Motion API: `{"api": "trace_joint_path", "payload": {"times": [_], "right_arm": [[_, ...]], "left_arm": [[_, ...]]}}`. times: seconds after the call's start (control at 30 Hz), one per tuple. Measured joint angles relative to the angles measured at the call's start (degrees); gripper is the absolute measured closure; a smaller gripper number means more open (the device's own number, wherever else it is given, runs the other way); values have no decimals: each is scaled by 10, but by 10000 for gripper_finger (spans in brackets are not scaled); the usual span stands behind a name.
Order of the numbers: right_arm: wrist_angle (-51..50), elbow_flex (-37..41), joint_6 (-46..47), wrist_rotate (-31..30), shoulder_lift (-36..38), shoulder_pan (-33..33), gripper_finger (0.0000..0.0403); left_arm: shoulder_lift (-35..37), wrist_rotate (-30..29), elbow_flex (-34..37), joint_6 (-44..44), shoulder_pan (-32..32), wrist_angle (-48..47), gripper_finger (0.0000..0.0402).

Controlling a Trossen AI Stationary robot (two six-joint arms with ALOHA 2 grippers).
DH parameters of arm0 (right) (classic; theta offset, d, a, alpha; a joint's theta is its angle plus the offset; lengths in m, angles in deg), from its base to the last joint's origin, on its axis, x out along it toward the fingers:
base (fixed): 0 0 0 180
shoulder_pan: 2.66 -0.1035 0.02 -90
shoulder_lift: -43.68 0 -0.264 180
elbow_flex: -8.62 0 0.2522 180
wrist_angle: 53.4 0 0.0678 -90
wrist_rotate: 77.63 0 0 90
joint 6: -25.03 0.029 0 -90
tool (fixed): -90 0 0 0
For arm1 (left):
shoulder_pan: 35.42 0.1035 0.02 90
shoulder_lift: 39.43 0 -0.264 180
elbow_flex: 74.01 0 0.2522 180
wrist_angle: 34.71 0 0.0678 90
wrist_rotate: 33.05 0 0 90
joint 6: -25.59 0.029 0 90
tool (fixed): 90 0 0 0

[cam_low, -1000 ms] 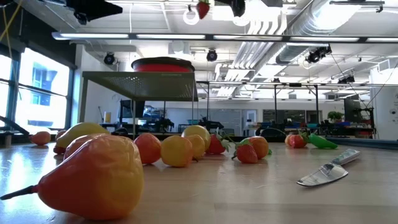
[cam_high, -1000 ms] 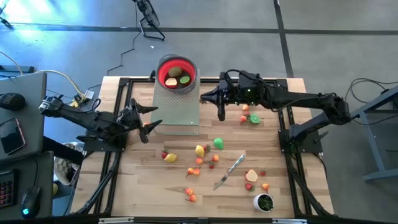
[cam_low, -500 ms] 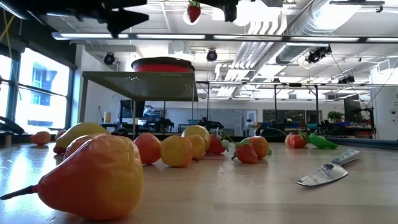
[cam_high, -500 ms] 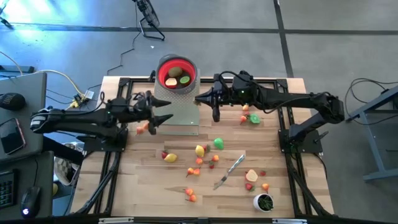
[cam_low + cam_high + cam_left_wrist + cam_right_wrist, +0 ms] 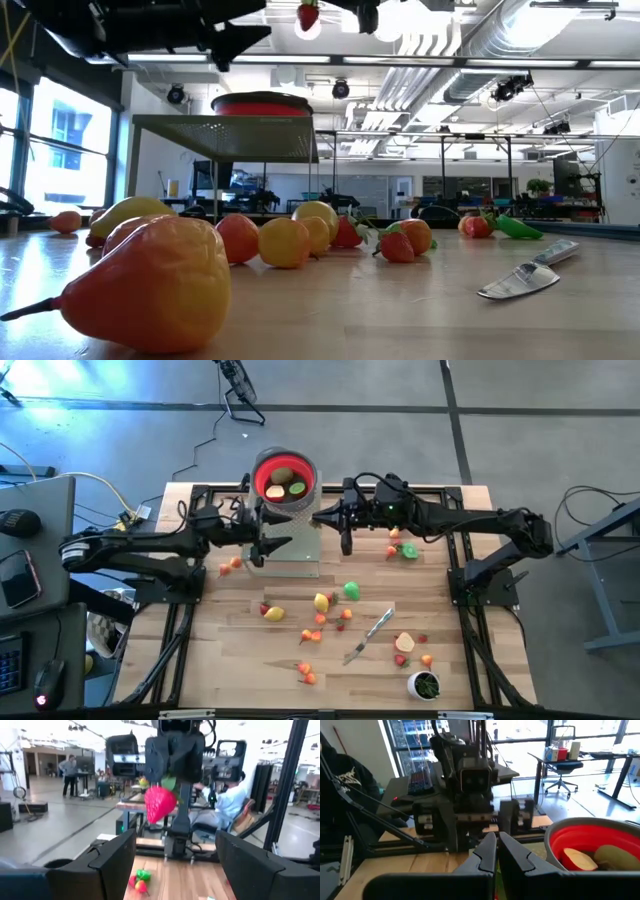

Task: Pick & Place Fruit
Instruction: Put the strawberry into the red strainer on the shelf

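Right gripper clamped on a strawberry beside the red bowl — left gripper, fingers spread and empty, facing it close by.

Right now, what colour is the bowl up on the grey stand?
Red. The bowl shows best in the high view, with some fruit pieces inside it.

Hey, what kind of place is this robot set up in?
Probably a robotics lab or open workshop: exposed ceiling ducts overhead, desks with an office chair behind the table, and a person seated at a workstation.
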Motion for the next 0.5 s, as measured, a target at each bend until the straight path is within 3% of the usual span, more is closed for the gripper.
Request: {"api": "trace_joint_path", "payload": {"times": [0.5], "right_arm": [[59,0,15,6,-40,-4,399]], "left_arm": [[-100,34,-73,32,0,-7,135]]}}
